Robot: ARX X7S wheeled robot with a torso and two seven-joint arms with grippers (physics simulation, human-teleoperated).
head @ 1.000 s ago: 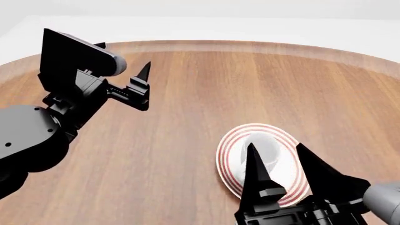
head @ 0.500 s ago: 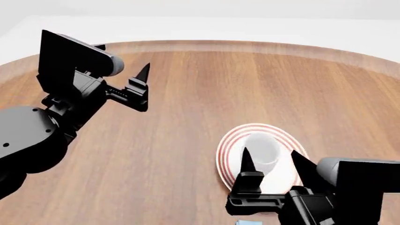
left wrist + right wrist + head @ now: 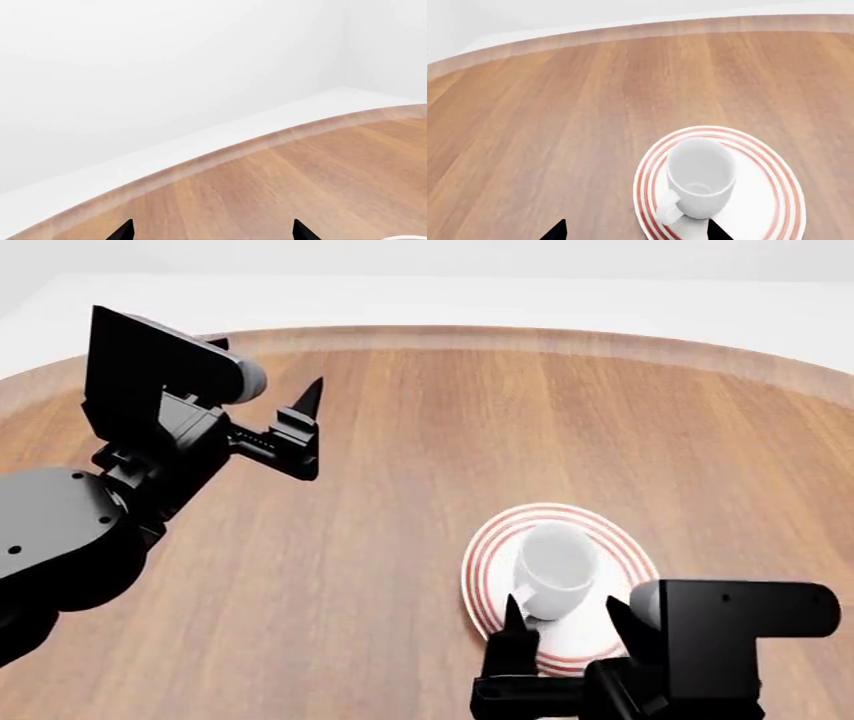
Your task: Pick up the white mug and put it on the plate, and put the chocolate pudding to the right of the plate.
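The white mug [image 3: 555,571] stands upright on the plate [image 3: 491,558], inside the ring of red-orange bands, with its handle turned toward the near edge of the desk [image 3: 441,440]. In the right wrist view the mug [image 3: 700,177] sits a little off the plate's middle, and the plate [image 3: 774,200] shows bare white surface beside it. The plate lies on the near right part of the round wooden desk, well away from the far edge.

The right end effector [image 3: 567,625] hangs at the near side of the plate, its two dark fingers spread apart with nothing between them; the tips stand just short of the mug and do not touch it. In its own wrist view only the two fingertips [image 3: 558,231] show at the frame's edge, wide apart, with the mug beyond them.

The left end effector [image 3: 304,425] is raised over the far left part of the desk, well apart from the plate and mug. Its fingers are parted and hold nothing. The left wrist view shows two separated fingertips [image 3: 123,231], the desk's curved far edge [image 3: 220,155] and a pale wall behind.

The chocolate pudding box is not visible in any of the views.
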